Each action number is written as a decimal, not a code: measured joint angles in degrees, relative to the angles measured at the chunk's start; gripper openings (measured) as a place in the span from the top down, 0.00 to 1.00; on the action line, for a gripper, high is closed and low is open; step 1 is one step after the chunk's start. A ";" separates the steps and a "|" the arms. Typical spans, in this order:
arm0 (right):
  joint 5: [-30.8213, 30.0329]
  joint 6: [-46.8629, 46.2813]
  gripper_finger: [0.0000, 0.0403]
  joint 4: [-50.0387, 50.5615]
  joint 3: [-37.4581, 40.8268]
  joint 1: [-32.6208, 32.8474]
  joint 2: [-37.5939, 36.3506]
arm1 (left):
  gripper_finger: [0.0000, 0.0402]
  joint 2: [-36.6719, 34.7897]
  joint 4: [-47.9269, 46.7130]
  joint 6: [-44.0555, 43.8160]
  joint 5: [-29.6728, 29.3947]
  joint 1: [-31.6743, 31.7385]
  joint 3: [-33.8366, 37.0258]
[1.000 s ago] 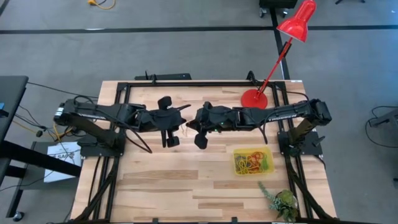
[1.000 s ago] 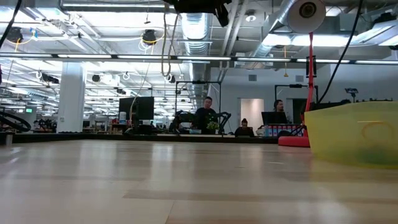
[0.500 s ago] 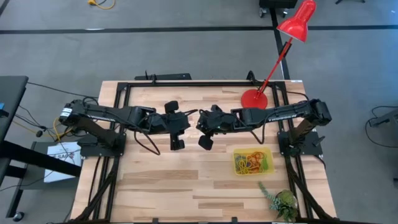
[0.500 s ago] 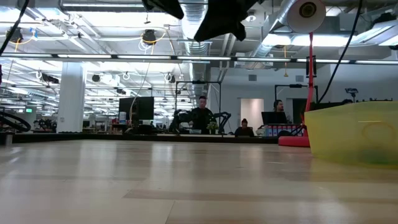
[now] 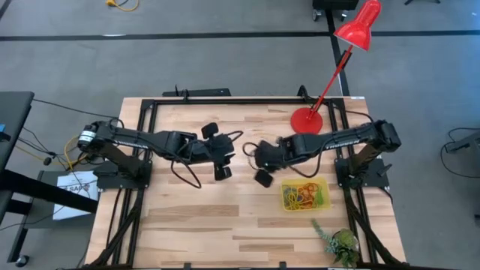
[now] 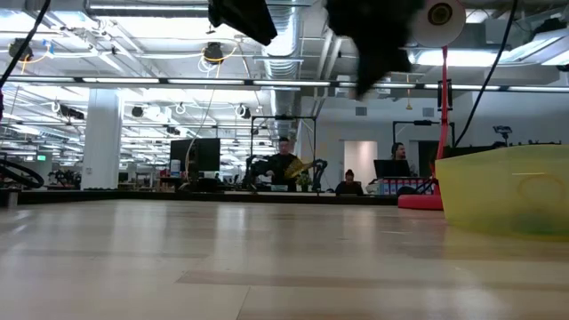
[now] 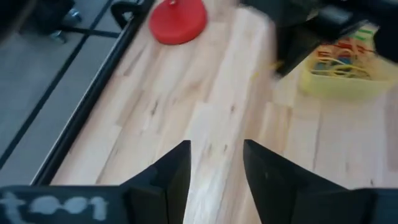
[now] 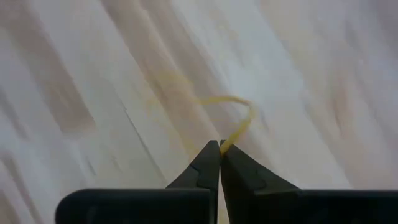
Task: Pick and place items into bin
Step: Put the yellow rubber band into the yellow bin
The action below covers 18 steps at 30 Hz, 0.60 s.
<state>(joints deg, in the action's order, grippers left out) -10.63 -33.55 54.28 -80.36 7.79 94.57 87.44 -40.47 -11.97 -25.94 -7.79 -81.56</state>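
Note:
In the right wrist view, my right gripper (image 8: pixel 219 144) is shut on a thin yellow rubber band (image 8: pixel 239 118), above bare wood. From above, that gripper (image 5: pixel 262 178) hangs just left of the bin (image 5: pixel 324 201), a shallow translucent yellow tray holding several coloured bands (image 5: pixel 301 196). My left gripper (image 7: pixel 215 152) is open with nothing between its fingers. It hovers over the table's middle (image 5: pixel 223 165), left of the right gripper. The bin (image 6: pixel 507 191) stands on the tabletop at the right in the low view, and both grippers hang high above the wood. My right gripper pinches one end of the yellow band's loop (image 8: pixel 225 143) between its two fingertips. The fingers slant steeply down from above. The rest of the loop curls out past the fingertips, slack and lifted clear of the table.
A red lamp's round base (image 5: pixel 306 118) stands at the far right, and its head (image 5: pixel 358 26) reaches past the table's far edge. A green plant sprig (image 5: pixel 337 241) lies at the near right corner. Bare wood stretches across the near left half (image 5: pixel 187 217).
Both grippers have gone toward the table's right edge and sunk lower. My right gripper has also come nearer the bin and tipped its fingers steeply downward.

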 joint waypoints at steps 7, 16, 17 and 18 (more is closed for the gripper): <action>5.29 -18.43 1.00 26.49 0.04 6.49 -0.07 | 0.67 -0.09 0.73 -1.30 -5.13 -0.02 0.02; 13.09 -34.33 0.99 30.56 0.04 18.62 -0.09 | 0.68 -0.11 0.81 -1.08 -11.03 0.04 0.02; 14.29 -35.63 0.99 30.34 0.04 19.48 -0.09 | 0.68 -0.11 0.83 -1.06 -11.03 0.07 0.02; 14.97 -36.78 0.99 30.04 0.04 20.16 -0.09 | 0.68 -0.11 0.90 -1.03 -11.03 0.21 0.02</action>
<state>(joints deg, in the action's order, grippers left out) 4.34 -70.33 84.32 -80.31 27.95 94.48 87.33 -39.57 -13.01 -36.97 -7.58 -81.54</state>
